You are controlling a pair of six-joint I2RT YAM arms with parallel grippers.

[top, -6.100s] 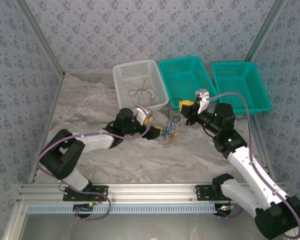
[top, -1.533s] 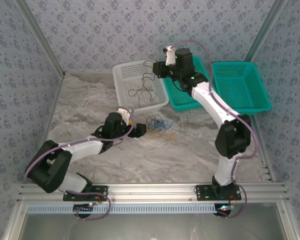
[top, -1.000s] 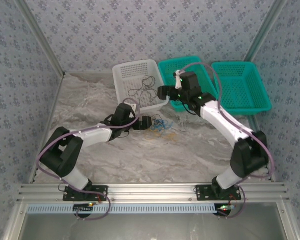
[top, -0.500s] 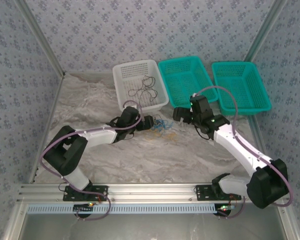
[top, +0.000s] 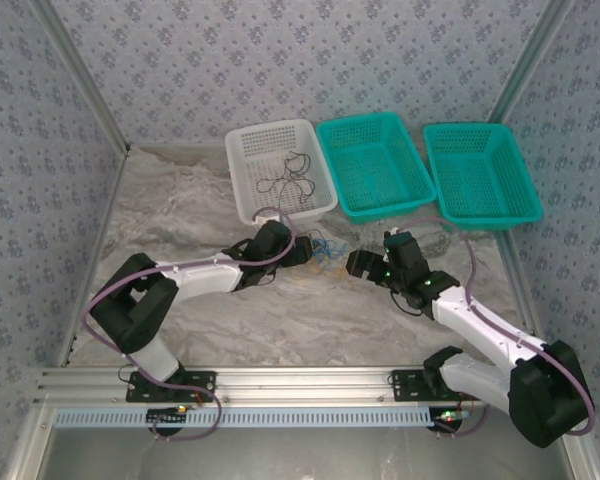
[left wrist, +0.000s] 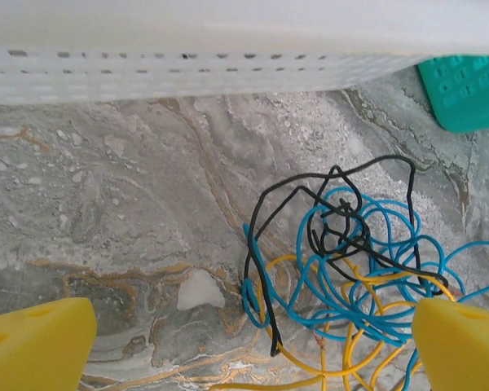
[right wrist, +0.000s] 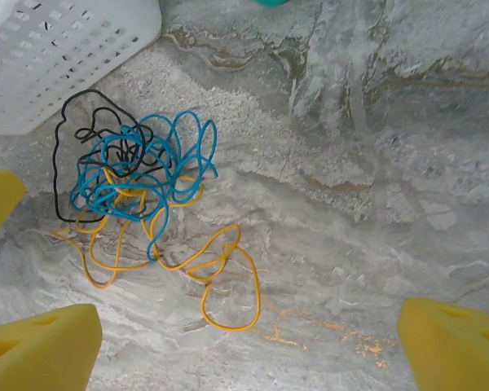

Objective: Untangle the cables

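Change: right hand (top: 360,264) back from white basket (top: 268,128), now low, spread wide, empty. cables (right wrist: 134,175) just ahead of it, between left hand (top: 302,250) wide fingers. Black, blue, yellow knotted: next pull due.

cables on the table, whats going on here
Two robot arms are working on a tangle of black, blue and yellow cables lying on the table beside the white basket. The left pincer and the right pincer both hang open close to it from opposite sides, holding nothing. A thin dark cable lies in the white basket; the tangle is not yet separated.
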